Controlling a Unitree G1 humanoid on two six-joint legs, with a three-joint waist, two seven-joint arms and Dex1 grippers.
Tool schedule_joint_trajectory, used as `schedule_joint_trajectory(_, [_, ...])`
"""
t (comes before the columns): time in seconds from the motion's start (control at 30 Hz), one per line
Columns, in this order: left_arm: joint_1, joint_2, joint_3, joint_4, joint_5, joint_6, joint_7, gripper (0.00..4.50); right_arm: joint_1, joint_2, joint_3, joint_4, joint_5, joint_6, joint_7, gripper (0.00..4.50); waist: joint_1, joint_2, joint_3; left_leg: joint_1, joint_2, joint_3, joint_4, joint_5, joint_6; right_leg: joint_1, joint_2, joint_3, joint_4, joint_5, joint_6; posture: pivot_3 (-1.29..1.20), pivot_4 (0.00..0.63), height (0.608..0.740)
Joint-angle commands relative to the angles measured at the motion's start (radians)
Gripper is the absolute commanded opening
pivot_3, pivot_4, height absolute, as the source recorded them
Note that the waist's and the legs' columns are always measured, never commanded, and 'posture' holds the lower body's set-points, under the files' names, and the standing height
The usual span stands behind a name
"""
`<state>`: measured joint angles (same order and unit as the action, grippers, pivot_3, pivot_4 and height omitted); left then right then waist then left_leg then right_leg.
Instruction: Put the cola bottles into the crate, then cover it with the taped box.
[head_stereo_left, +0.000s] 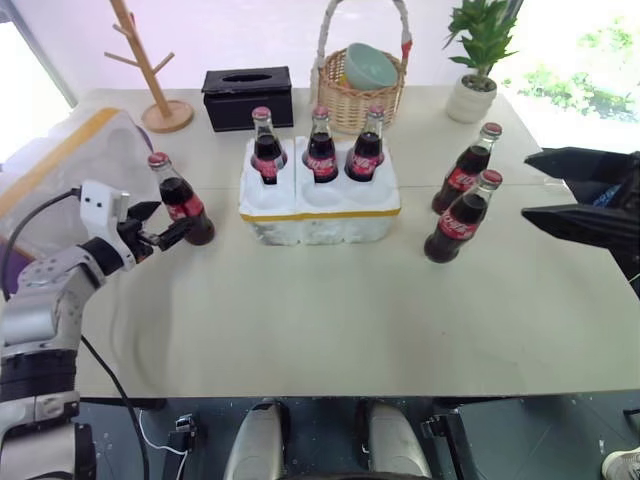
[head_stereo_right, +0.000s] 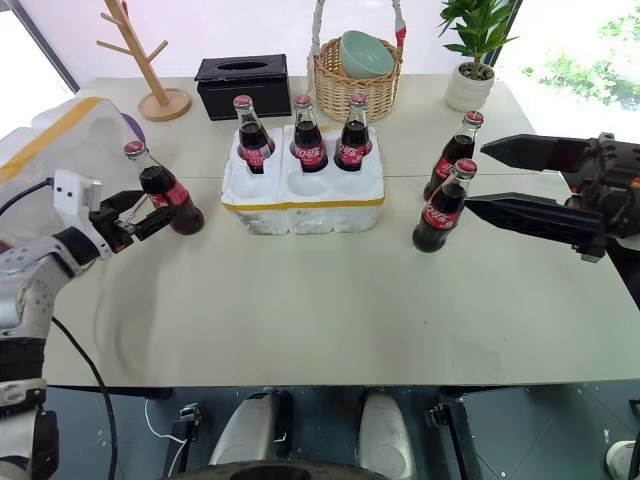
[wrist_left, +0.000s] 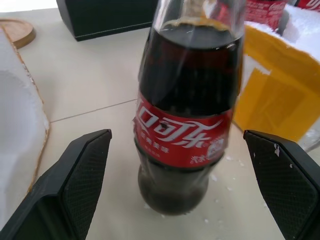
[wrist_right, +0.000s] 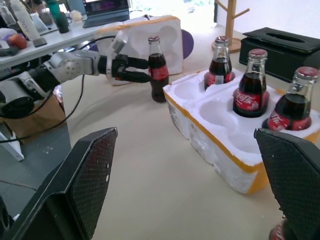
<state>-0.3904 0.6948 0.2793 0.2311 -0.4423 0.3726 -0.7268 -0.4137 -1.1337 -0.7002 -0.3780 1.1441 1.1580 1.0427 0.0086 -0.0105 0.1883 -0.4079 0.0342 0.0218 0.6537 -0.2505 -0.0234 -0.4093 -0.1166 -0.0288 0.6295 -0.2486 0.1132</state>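
Observation:
The crate (head_stereo_left: 322, 213), a low white foam tray with a yellow band, sits mid-table. Three cola bottles (head_stereo_left: 321, 150) stand in its back wells; the front wells are empty. A fourth bottle (head_stereo_left: 183, 200) stands upright on the table left of the crate. My left gripper (head_stereo_left: 172, 218) is open, one finger (wrist_left: 75, 185) on each side of that bottle (wrist_left: 185, 125), with gaps showing. Two more bottles (head_stereo_left: 468, 170) (head_stereo_left: 458, 220) stand right of the crate. My right gripper (head_stereo_right: 478, 176) hovers open and empty just right of them. The taped box (head_stereo_left: 60, 160) lies at the far left.
Along the back of the table stand a wooden branch rack (head_stereo_left: 150, 70), a black tissue box (head_stereo_left: 247, 97), a wicker basket (head_stereo_left: 360, 95) holding a bowl, and a potted plant (head_stereo_left: 478, 60). Bare tabletop stretches in front of the crate to the near edge.

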Motion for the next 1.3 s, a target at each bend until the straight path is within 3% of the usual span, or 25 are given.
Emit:
schedule_joint_trajectory(0.03, [-0.041,-0.012,-0.016,0.037,0.036,-0.071,-0.010,4.43,0.001,0.007,-0.028,-0.027,0.081,0.004,-0.048,4.50,0.003,0.000,0.000,0.000,0.000,0.000,0.000,0.000,0.000,0.000,0.000,0.000,0.000,0.000,0.000,0.00,0.150,0.736])
schedule_joint_trajectory(0.43, [-0.179,-0.089,-0.059,0.249,0.120,-0.184,0.013,4.43,0.037,0.027,0.123,-0.098,0.071,-0.107,-0.096,4.50,0.003,-0.002,0.000,-0.001,0.000,-0.001,0.004,0.000,0.000,0.000,0.000,0.000,0.001,0.001,0.002,0.00,0.150,0.736])
schedule_joint_trajectory(0.53, [-0.186,-0.082,-0.048,0.248,0.112,-0.190,-0.005,3.58,0.033,0.022,0.137,-0.090,0.078,-0.121,-0.102,4.50,0.003,-0.003,0.000,-0.002,0.000,-0.001,0.005,0.000,0.000,0.000,0.000,0.000,0.001,0.001,0.002,0.00,0.150,0.736])
schedule_joint_trajectory(0.6, [-0.186,-0.068,-0.038,0.226,0.096,-0.154,-0.018,2.77,0.028,0.020,0.149,-0.089,0.063,-0.138,-0.106,4.50,0.003,-0.003,0.000,-0.002,0.000,-0.001,0.005,0.000,0.000,0.001,0.000,0.000,0.001,0.001,0.002,0.00,0.150,0.736])
schedule_joint_trajectory(0.83, [-0.135,0.079,0.002,-0.104,-0.135,0.167,-0.244,2.82,0.032,0.022,0.174,-0.100,0.054,-0.172,-0.132,4.50,0.001,-0.009,0.004,-0.003,0.001,-0.001,0.005,0.000,0.000,-0.001,0.000,0.000,0.000,0.001,0.002,0.00,0.150,0.736])
schedule_joint_trajectory(0.97, [-0.274,0.124,-0.001,-0.127,-0.227,0.291,-0.293,2.82,0.053,0.027,0.179,-0.113,0.046,-0.186,-0.140,4.50,0.010,-0.012,0.005,-0.004,0.000,-0.002,0.007,0.000,0.000,0.000,0.000,-0.001,0.001,0.001,0.002,0.00,0.150,0.736])
schedule_joint_trajectory(1.13, [-0.497,0.039,-0.092,0.020,-0.161,0.246,-0.294,2.82,0.069,0.039,0.183,-0.110,0.036,-0.207,-0.159,4.50,0.019,-0.012,0.005,-0.006,0.000,-0.002,0.010,0.000,0.000,0.001,0.000,-0.001,0.000,0.002,0.003,0.00,0.150,0.736])
schedule_joint_trajectory(1.3, [-0.603,-0.079,-0.215,0.185,-0.027,0.108,-0.322,2.82,0.092,0.061,0.187,-0.119,0.024,-0.224,-0.188,4.50,0.020,-0.012,0.005,-0.005,-0.001,-0.002,0.010,0.000,0.001,0.001,0.000,-0.001,0.000,0.002,0.003,0.00,0.150,0.736])
